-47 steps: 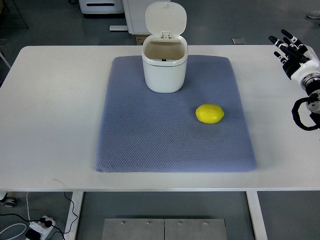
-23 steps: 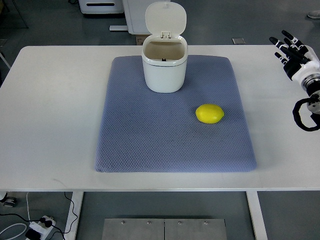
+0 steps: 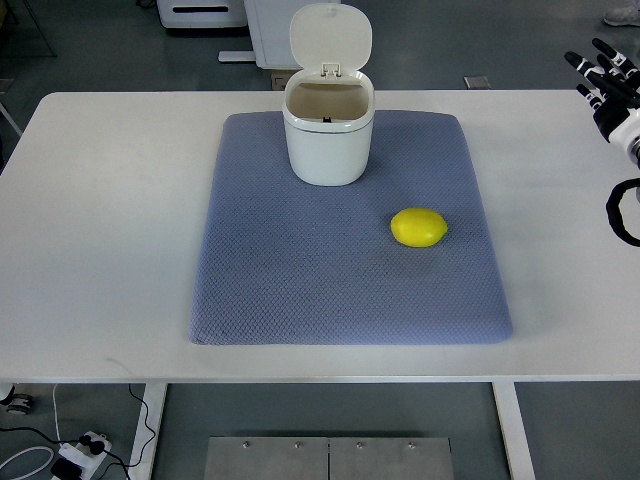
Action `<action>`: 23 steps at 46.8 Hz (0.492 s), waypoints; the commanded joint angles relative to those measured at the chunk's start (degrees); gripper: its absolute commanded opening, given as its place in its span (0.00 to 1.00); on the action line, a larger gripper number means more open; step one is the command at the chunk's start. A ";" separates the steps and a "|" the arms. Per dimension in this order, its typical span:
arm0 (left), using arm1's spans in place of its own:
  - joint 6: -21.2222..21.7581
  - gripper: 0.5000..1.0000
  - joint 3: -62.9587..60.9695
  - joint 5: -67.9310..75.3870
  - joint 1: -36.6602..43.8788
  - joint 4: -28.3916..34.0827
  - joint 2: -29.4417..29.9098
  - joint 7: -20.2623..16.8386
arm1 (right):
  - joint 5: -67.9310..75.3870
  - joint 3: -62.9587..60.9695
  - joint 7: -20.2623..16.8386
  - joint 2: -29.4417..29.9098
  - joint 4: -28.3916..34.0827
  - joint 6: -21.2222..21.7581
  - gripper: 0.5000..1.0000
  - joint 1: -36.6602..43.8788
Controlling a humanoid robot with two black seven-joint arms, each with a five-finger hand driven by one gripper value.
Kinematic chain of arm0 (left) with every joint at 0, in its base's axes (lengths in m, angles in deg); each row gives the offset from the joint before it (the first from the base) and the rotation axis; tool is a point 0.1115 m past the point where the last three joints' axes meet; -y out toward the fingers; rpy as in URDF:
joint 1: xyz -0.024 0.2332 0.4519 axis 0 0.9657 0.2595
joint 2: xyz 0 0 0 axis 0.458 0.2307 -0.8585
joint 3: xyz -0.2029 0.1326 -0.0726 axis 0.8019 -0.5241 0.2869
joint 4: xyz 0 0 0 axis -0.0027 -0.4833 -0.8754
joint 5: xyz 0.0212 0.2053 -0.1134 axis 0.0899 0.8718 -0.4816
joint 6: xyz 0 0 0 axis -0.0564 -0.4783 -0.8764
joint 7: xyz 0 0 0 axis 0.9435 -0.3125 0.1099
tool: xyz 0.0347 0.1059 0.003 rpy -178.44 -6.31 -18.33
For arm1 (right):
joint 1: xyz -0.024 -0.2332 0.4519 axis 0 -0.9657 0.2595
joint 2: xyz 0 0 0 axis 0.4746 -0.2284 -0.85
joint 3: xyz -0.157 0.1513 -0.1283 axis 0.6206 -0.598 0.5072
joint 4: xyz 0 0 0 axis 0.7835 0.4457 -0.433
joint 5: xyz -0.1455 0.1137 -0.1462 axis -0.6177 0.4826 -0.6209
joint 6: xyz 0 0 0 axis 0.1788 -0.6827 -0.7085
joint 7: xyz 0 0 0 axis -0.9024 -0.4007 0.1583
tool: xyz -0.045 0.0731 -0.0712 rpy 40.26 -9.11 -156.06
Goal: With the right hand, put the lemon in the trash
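A yellow lemon lies on the blue-grey mat, right of centre. A small white trash bin stands at the mat's far edge with its lid flipped up and its inside showing. My right hand is at the picture's far right edge, over the table's right end, well away from the lemon. Its black-tipped fingers are spread and hold nothing. The left arm does not show.
The mat rests on a white table. A black cable loop hangs by my right wrist. White equipment and grey floor lie beyond the table's far edge.
My right hand has moved up and to the right, further from the lemon and partly out of the picture. The lemon and bin have not moved.
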 commanded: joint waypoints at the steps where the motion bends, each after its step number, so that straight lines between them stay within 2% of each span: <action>1: 0.00 1.00 0.00 -0.03 -0.01 0.00 0.00 0.00 | 0.10 -0.10 0.05 -0.04 -2.64 -0.14 1.00 1.50; 10: 0.00 1.00 0.00 0.06 -0.01 0.00 0.00 0.00 | 0.01 0.17 0.05 -0.04 -7.92 -0.23 1.00 3.35; 23: 0.00 1.00 0.00 -0.03 -0.01 0.00 0.00 0.00 | -0.08 0.52 0.49 0.40 -8.36 -0.23 1.00 4.23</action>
